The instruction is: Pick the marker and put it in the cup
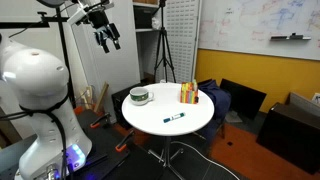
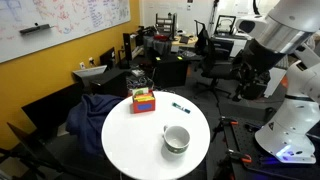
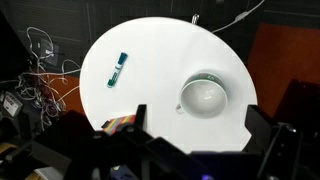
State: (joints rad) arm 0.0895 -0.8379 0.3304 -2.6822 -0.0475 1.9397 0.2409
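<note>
The marker (image 1: 175, 118), a small blue-teal stick with a white part, lies flat on the round white table (image 1: 150, 120) near its edge; it also shows in an exterior view (image 2: 181, 107) and in the wrist view (image 3: 118, 68). The cup (image 1: 140, 96), squat and whitish-grey with a darker inside, stands on the table, apart from the marker; it shows in an exterior view (image 2: 176, 138) and in the wrist view (image 3: 203, 96). My gripper (image 1: 107, 40) hangs high above the table, open and empty; its fingers frame the lower edge of the wrist view (image 3: 200, 125).
A taller orange, red and yellow striped holder (image 1: 188, 94) stands on the table near the cup; it shows in an exterior view (image 2: 143, 101). Chairs (image 1: 235, 100), a blue cloth (image 2: 100, 105), desks and floor cables (image 3: 40, 70) surround the table.
</note>
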